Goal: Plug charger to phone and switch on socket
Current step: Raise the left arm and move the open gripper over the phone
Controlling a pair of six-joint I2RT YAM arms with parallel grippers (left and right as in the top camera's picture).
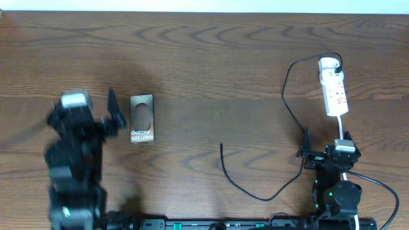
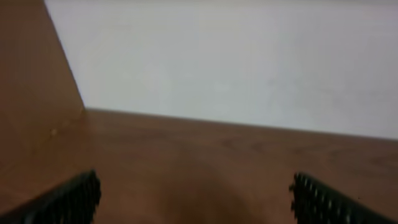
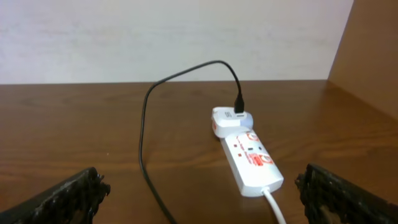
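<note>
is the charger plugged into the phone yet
No, the free end of the charger lies on the table, well apart from the phone.

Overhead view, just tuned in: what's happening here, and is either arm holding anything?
Neither arm holds anything. The left gripper is open beside the small dark rectangular phone, its arm blurred in the overhead view. The right gripper is open, facing the narrow white power strip. The long thin black charger cable is plugged into the white adapter at the strip's far end; its free end lies on the wooden table, apart from the phone. Nothing is plugged into the phone yet.
</note>
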